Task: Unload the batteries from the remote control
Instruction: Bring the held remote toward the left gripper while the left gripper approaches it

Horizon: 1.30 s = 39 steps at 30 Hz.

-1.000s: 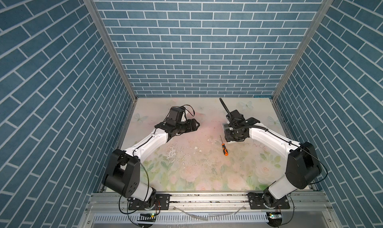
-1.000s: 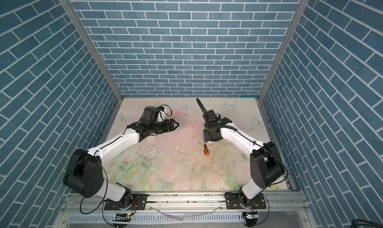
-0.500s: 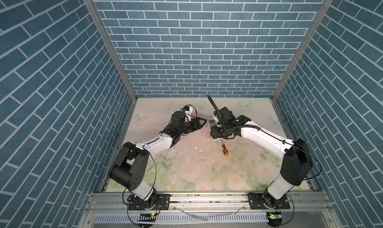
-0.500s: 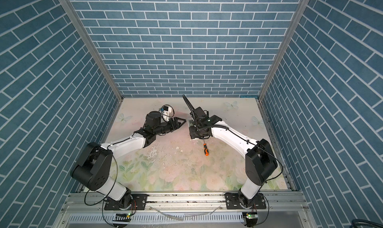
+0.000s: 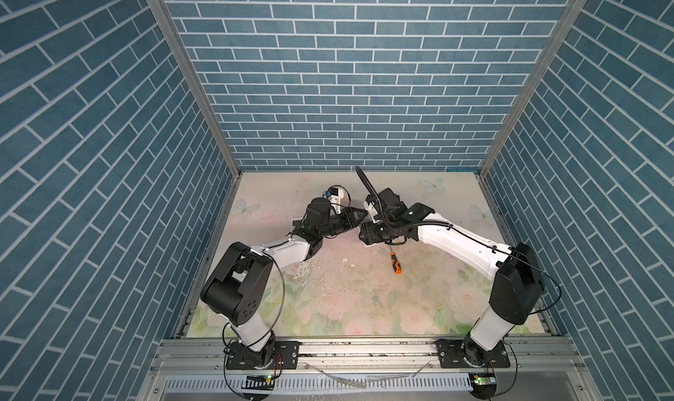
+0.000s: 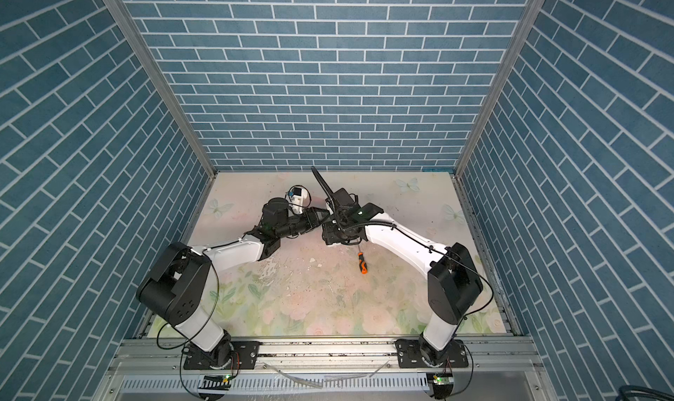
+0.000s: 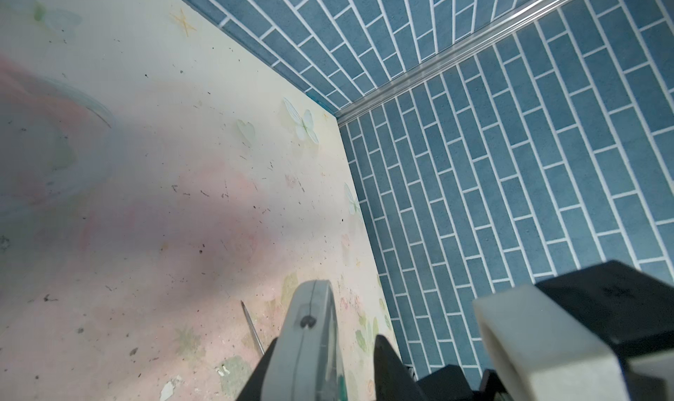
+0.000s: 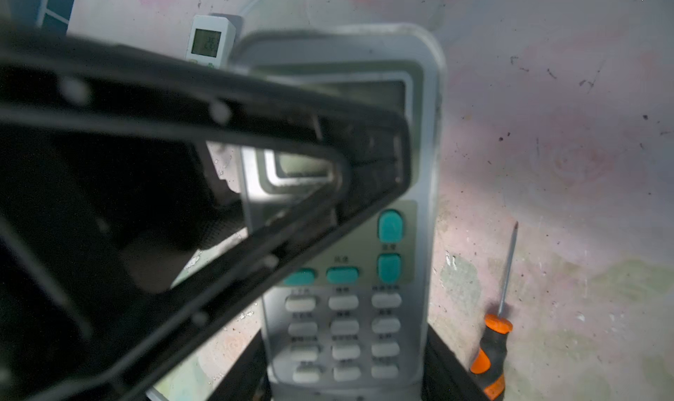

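Gripping the grey remote control [image 8: 346, 308] by its keypad end, the right gripper [image 8: 346, 381] has its jaws clamped on it, up off the floral table [image 5: 364, 308]. Left gripper [image 7: 324, 373] straddles the screen end, jaws narrowed, with a sliver of gap beside one finger [image 7: 386, 362]. An orange-handled screwdriver [image 8: 492, 348] lies nearby on the table.

left arm [image 5: 288, 249]: white links, black joints | right arm [image 5: 459, 242]: same, ribbed black cable [image 5: 368, 189] | left gripper [image 5: 359, 215]: black | bases [image 5: 260, 355]: black plates, green lights [image 5: 268, 377]
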Tool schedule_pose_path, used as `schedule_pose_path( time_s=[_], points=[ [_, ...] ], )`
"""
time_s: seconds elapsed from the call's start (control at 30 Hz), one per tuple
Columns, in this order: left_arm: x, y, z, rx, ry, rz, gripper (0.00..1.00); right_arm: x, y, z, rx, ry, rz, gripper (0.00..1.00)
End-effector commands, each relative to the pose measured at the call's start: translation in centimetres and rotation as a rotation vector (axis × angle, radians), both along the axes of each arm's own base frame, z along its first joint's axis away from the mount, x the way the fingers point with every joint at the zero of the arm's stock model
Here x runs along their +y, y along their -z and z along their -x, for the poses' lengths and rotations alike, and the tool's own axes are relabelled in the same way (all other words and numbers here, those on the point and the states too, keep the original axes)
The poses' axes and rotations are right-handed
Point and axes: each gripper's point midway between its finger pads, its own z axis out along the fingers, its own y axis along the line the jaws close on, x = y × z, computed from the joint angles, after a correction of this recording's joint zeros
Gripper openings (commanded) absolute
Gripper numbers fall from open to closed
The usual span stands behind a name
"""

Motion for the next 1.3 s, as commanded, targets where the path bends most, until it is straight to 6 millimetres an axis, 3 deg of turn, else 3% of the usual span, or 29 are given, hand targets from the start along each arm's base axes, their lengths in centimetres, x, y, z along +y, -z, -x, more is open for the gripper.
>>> schedule_pose_path(
  time_s=[0.0, 0.27, 0.4, 0.53, 0.63, 0.8, 0.83, 0.97, 1.1, 1.27],
  points=[
    [-0.3, -0.3, 0.1, -0.032, 0.01, 0.021, 0.33, 1.4, -1.5, -0.3, -0.011, 0.0, -0.05, 0.0],
    [0.0, 0.1, 0.1, -0.035, -0.015, 0.039, 0.04, 1.5, -1.7, -0.2, -0.018, -0.003, -0.062, 0.0],
    [0.2, 0.4, 0.1, -0.031, -0.029, 0.054, 0.0, 1.5, -1.8, -0.2, -0.024, -0.004, -0.069, 0.02],
    [0.3, 0.4, 0.0, -0.032, -0.039, 0.068, 0.09, 1.7, -2.2, -0.1, -0.034, -0.014, -0.093, 0.22],
    [0.3, -0.1, -0.1, -0.041, -0.039, 0.076, 0.0, 1.9, -2.7, 0.1, -0.05, -0.023, -0.127, 0.4],
    [1.0, -1.6, -0.4, -0.066, -0.053, 0.099, 0.0, 1.7, -3.5, 0.4, -0.07, -0.026, -0.162, 0.6],
    [1.2, -1.9, -0.5, -0.073, -0.056, 0.108, 0.0, 1.8, -3.8, 0.6, -0.075, -0.033, -0.174, 0.68],
    [2.4, -3.2, -1.0, -0.088, -0.074, 0.146, 0.0, 1.9, -4.3, 0.8, -0.083, -0.047, -0.203, 0.86],
    [3.0, -4.2, -1.2, -0.108, -0.081, 0.184, 0.0, 1.8, -4.9, 0.8, -0.105, -0.042, -0.235, 0.9],
    [4.3, -6.6, -1.4, -0.135, -0.08, 0.331, 0.0, 1.0, -6.1, 0.4, -0.106, -0.003, -0.37, 0.83]
  ],
)
